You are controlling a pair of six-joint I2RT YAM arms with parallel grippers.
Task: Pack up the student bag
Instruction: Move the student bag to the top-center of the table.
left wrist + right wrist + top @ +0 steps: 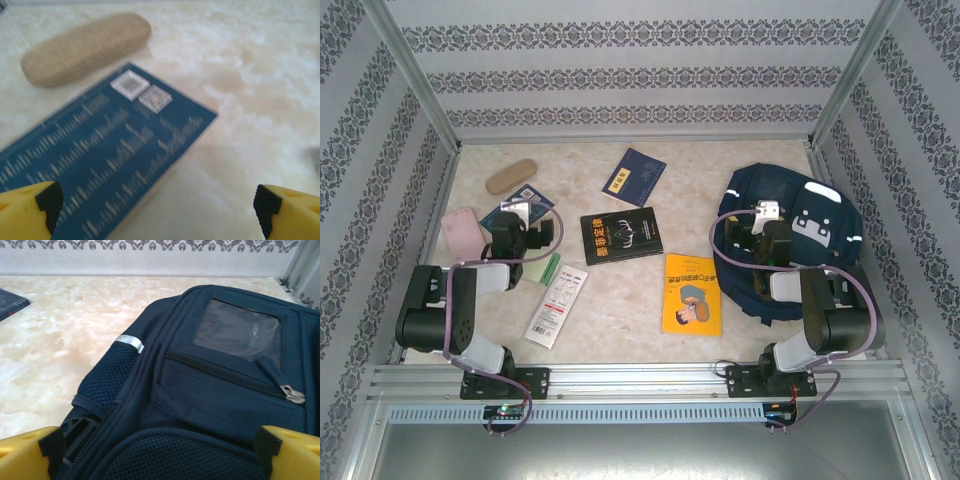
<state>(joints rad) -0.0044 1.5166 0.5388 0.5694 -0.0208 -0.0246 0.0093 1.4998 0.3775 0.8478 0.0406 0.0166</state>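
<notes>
The big navy student bag (790, 185) lies on the right side of the table (630, 320). The right gripper (160, 450) hangs over it, jaws wide, holding nothing. The left gripper (157, 200), also wide and holding nothing, hangs over a blue book (100, 150) near a tan case (85, 47).

Backpack (775, 183) right; case (511, 176) far left

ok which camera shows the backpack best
The top view: it takes in the whole backpack at the right of the table, though the right arm crosses over its middle. The right wrist view is closer but catches just part: the front pocket, a zip pull, a clear window and one reflective stripe.
</notes>
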